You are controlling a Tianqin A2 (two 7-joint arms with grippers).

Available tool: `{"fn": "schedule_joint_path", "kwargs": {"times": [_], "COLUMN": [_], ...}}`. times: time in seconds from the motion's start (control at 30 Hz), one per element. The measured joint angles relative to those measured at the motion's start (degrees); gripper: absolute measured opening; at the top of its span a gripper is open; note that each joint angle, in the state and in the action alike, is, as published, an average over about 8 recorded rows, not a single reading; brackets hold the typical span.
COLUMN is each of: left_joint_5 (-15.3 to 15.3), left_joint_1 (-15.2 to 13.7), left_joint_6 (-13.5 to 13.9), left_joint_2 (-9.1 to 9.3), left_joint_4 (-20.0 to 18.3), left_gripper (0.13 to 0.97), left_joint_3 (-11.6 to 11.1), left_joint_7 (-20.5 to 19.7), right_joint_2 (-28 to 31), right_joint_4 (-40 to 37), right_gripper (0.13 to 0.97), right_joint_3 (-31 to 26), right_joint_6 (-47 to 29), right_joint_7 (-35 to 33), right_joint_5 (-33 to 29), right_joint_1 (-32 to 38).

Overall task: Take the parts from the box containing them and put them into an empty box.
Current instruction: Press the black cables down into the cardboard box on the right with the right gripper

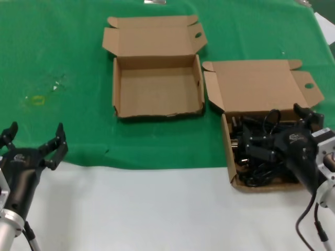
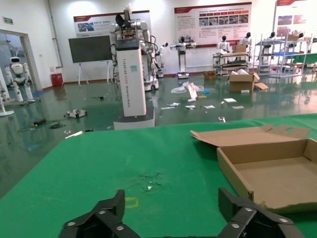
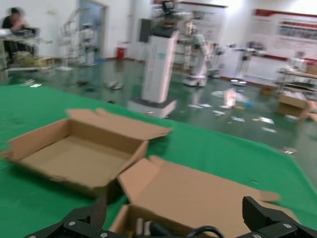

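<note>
two brown mailer boxes sit with lids thrown back on the green mat (image 1: 63, 42). the empty box (image 1: 157, 86) lies toward the middle, and the box containing them (image 1: 233, 157) sits just beside it on the robot's right, lid nearly touching its neighbour. the parts (image 1: 256, 149) (a tangle of black cords and plugs) fill the right-hand box. the right gripper (image 1: 285, 130) hangs over that tangle with fingers spread apart, above the cords. the left gripper (image 1: 34, 138) waits at the near left edge over the white table (image 1: 157, 209), fingers splayed wide, pinching nothing.
</note>
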Motion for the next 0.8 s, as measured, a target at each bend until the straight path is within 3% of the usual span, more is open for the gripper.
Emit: {"fn": "schedule_joint_path", "kwargs": {"times": [0.33,0.6,0.8], "left_joint_5": [0.0,0.0,0.0], "left_joint_1": [0.0,0.0,0.0], "left_joint_6": [0.0,0.0,0.0], "left_joint_2": [0.00,0.00,0.00], "left_joint_4": [0.0,0.0,0.0], "left_gripper": [0.536,0.334,0.301], "left_joint_3": [0.0,0.0,0.0], "left_joint_7": [0.0,0.0,0.0], "right_joint_2": [16.1,23.0,25.6], "right_joint_4": [0.5,-2.2,-5.5], "right_gripper": [0.966,0.966,0.966], "right_joint_3": [-10.8,-11.6,-12.2], "right_joint_6": [-6.8,-23.1,-37.2], "right_joint_7": [5.9,6.1,2.7], "right_joint_5": [0.3,-2.9,-5.3], "right_joint_1": [7.2,14.7,22.2]}}
